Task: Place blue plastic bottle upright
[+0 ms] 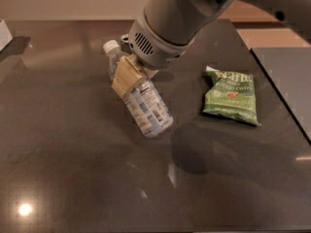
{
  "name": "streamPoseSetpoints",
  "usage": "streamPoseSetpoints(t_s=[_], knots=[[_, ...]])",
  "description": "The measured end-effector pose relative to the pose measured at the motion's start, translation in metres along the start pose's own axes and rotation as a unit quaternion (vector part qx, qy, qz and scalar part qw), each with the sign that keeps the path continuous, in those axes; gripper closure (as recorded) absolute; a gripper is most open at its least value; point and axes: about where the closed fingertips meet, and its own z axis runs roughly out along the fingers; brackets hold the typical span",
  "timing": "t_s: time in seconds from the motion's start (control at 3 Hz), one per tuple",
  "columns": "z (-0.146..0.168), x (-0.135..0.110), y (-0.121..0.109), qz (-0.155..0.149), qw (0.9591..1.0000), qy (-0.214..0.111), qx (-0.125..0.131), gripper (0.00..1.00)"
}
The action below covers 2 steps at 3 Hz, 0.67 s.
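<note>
The blue plastic bottle (146, 106) is clear with a white cap (111, 46) and a white-blue printed label. It hangs tilted, cap up and to the left, base down and to the right, just above the dark table (73, 169). My gripper (127, 76) is shut on the bottle's upper part, with a tan finger pad (125, 76) across it. The grey arm comes in from the upper right.
A green chip bag (230, 97) lies flat to the right of the bottle. A white object (4, 33) sits at the far left edge. The table's right edge runs diagonally at the far right, next to a grey surface (286, 72).
</note>
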Motion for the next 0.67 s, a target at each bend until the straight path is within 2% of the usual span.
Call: streamPoseSetpoints(t_s=[0.33,0.67], knots=[[-0.0132,-0.0137,-0.0074,-0.022,0.9959,-0.083,-0.027,1.00],[-0.0180,-0.0225,-0.0071,-0.041,0.9856,-0.154,-0.056,1.00]])
